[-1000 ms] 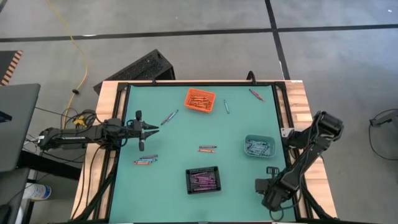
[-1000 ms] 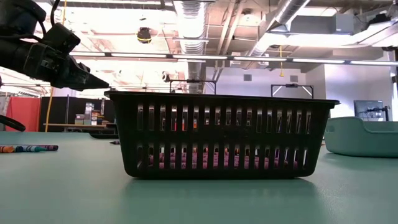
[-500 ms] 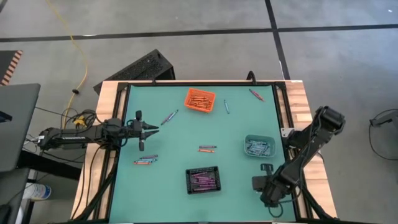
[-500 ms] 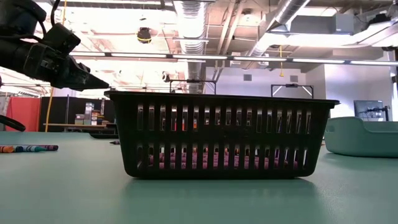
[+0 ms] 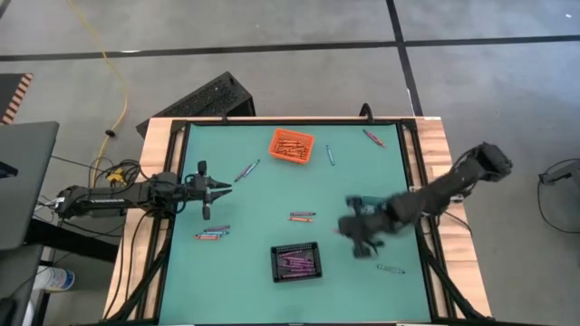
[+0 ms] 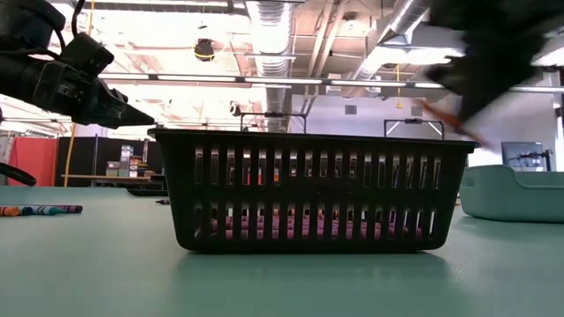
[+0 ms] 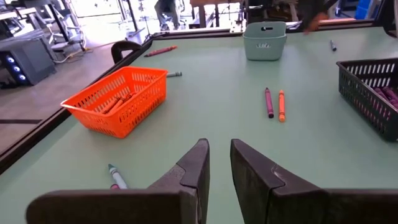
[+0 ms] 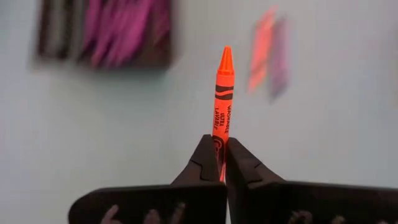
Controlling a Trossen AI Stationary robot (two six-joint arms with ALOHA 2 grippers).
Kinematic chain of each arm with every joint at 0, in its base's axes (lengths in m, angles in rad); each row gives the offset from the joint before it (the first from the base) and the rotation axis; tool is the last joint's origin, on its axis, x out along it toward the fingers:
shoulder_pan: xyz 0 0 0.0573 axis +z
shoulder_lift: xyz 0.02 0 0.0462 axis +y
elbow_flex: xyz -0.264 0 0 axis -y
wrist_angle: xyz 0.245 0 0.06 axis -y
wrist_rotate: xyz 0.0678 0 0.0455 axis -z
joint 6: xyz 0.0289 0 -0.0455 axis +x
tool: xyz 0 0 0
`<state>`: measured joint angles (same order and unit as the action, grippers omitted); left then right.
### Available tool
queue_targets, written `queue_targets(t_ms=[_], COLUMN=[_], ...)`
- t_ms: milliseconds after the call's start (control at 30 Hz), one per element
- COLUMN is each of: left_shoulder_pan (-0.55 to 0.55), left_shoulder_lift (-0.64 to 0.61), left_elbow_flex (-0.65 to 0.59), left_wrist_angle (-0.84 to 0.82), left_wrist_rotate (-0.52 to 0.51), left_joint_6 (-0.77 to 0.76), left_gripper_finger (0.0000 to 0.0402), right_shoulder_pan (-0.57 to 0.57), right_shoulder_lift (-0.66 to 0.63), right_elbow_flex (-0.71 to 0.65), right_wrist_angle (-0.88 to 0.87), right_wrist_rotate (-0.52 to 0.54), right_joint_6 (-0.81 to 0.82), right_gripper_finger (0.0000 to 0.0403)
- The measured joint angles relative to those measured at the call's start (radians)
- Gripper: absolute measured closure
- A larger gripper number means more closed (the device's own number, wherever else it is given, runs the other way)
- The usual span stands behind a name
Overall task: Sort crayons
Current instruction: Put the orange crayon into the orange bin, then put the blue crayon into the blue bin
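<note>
Right gripper [image 8: 219,163]: our jaws are clamped on an orange crayon [image 8: 222,99], which stands out past the fingertips, tip forward.
Right gripper's place: in the high view we have it [image 5: 355,234] blurred over the mat, between the black bin [image 5: 294,262] and the teal bin [image 5: 378,206], toward 4 o'clock from the table's centre.
Left gripper [image 7: 217,162]: our fingers stand a narrow gap apart and we see nothing between them.
Left gripper's place: at 9 o'clock over the mat's edge [image 5: 216,188], pointing toward the centre.
Black bin: at 6 o'clock, purple crayons [image 5: 295,263] inside.
Orange bin [image 5: 290,146]: at 12 o'clock, orange crayons [image 7: 115,102] inside.
Loose crayons: a purple and orange pair [image 5: 302,216] near the centre; a few [image 5: 211,233] at 8 o'clock; two [image 5: 246,170] at 10 o'clock; one [image 5: 330,155] just right of the orange bin; one [image 5: 372,138] at 1 o'clock; one [image 5: 391,268] at 5 o'clock.
</note>
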<state>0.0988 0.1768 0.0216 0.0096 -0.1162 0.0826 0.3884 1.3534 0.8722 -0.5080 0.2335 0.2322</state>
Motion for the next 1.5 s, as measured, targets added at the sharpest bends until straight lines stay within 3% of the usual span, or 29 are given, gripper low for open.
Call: queue_targets(t_ms=[200,333,433,567,767,1000,1333,1500], left_shoulder_pan=[0.0,0.0,0.0,0.0,0.0,0.0,0.0,0.0], left_shoulder_lift=[0.0,0.0,0.0,0.0,0.0,0.0,0.0,0.0], left_elbow_flex=[0.0,0.0,0.0,0.0,0.0,0.0,0.0,0.0], left_wrist_angle=[0.0,0.0,0.0,0.0,0.0,0.0,0.0,0.0], left_wrist_rotate=[0.0,0.0,0.0,0.0,0.0,0.0,0.0,0.0], left_joint_6=[0.0,0.0,0.0,0.0,0.0,0.0,0.0,0.0], left_gripper_finger=[0.0348,0.0348,0.0348,0.0348,0.0348,0.0348,0.0348,0.0348], right_shoulder_pan=[-0.325,-0.522,-0.639,-0.74,-0.82,-0.83,-0.83,-0.833], right_shoulder_lift=[-0.004,0.07,0.158,0.281,0.442,0.549,0.538,0.515], right_elbow_flex=[0.002,0.004,0.065,0.186,0.383,0.523,0.531,0.531], right_wrist_angle=[0.293,0.454,0.483,0.468,0.33,0.178,0.154,0.059], right_wrist_rotate=[-0.031,-0.127,-0.185,-0.186,-0.214,-0.236,-0.236,-0.236], right_joint_6=[-0.289,-0.379,-0.396,-0.399,-0.419,-0.442,-0.442,-0.442], right_gripper_finger=[0.0399,0.0399,0.0399,0.0399,0.0399,0.0371,0.0326,0.0311])
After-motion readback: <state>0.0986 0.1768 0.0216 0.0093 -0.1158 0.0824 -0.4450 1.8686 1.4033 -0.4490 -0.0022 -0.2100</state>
